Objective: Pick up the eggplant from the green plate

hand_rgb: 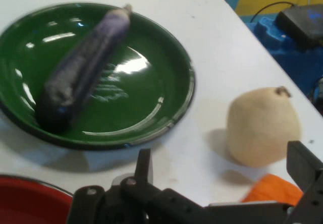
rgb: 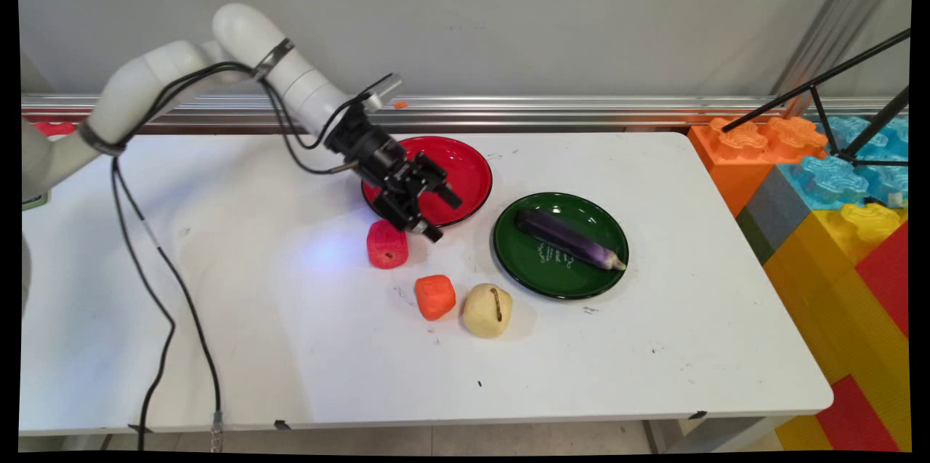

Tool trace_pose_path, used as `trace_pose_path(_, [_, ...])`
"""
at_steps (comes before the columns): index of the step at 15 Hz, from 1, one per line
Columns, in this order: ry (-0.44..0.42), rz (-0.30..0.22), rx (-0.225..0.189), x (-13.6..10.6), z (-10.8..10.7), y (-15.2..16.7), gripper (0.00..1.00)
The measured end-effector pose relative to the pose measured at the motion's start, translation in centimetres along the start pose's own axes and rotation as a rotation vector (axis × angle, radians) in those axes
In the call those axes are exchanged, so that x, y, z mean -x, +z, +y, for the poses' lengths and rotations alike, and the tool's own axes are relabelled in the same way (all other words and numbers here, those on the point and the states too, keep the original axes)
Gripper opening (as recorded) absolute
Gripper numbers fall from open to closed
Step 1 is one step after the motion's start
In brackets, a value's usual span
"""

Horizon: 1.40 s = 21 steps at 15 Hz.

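Two plates sit on the table (rgb: 654, 376): gripper (rgb: 442, 214), fingers apart and seemingly empty, hovers over the red plate (rgb: 472, 165), red fruit (rgb: 387, 245) at its seven o'clock; eggplant (rgb: 570, 239) lies on the green plate (rgb: 523, 259).

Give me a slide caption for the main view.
Open, empty gripper above red plate edge, near red toy fruit; eggplant lies on green plate.

Bright, even overhead light; glare on the green plate (hand_rgb: 166, 110); hand view perhaps slightly motion-blurred.
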Motion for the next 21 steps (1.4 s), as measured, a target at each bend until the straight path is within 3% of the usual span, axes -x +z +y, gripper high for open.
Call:
trace_pose_path(9, [0.201, 0.007, -0.008, -3.3, -6.7, 3.5, 1.00])
trace_pose_path(21, [0.309, -0.001, 0.016, -4.6, -10.9, 9.9, 1.00])
